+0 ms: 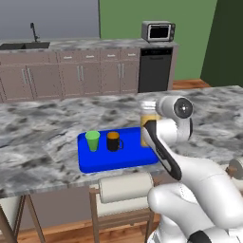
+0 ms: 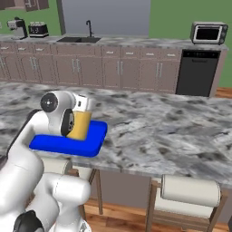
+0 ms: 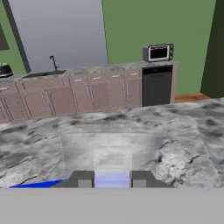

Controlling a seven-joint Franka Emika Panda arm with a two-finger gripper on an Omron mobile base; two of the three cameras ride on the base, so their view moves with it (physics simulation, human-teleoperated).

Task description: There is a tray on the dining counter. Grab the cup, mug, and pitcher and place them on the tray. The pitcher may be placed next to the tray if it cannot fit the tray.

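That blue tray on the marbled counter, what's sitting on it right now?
On the tray stand the green cup and the black mug. The yellow pitcher is still held by the gripper above the tray's right end.

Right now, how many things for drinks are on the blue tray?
2: the green cup on the tray's left and the black mug beside it; the pitcher is still held above the tray.
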